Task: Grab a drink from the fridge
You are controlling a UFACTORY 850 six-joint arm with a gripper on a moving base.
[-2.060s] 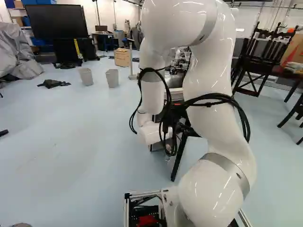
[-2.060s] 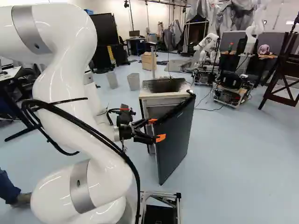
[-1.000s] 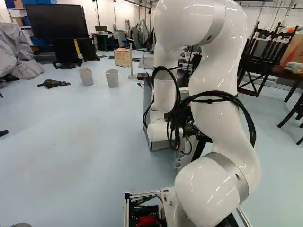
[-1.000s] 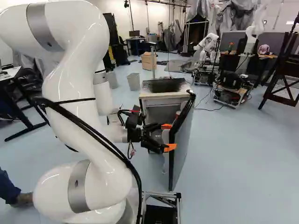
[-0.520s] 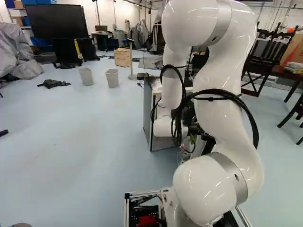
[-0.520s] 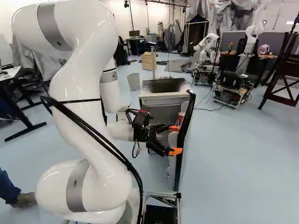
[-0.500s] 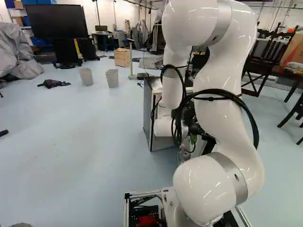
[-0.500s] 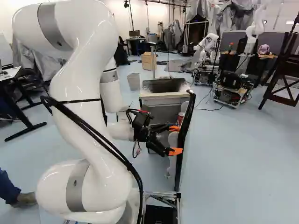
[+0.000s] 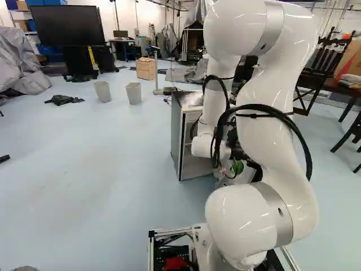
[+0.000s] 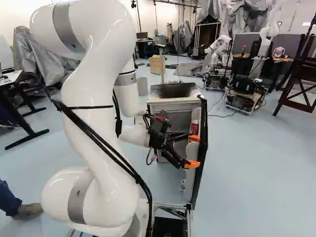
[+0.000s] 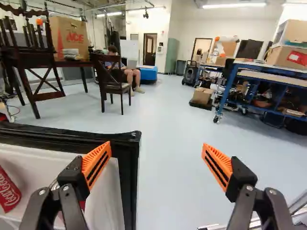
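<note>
My gripper [image 10: 193, 151] stands open in the right base view, on the inner side of the swung-out fridge door [image 10: 202, 163]. A red can [image 10: 195, 127] is in the door's shelf, close by the farther fingertip. The fridge [image 10: 174, 117] stands behind, its front open. In the wrist view the open gripper [image 11: 157, 145] has nothing between its fingers; one finger overlaps the door [image 11: 130, 167], and a red can [image 11: 6, 191] lies beyond that finger. Whether the finger touches the door, I cannot tell. Something green [image 9: 237, 167] shows beside the gripper in the left base view.
Another robot [image 10: 242, 89] stands beyond the fridge. Two grey bins [image 9: 133, 93] are on the floor at the left base view's left. Dark chairs and a table [image 11: 72, 63] stand ahead of the gripper, with a blue workbench [image 11: 232, 86] to the other side.
The arm has moved rightward in both base views. The fridge door has swung wider, bringing its inner shelves and the red can into sight. The base has not moved, and the gripper has stayed open.
</note>
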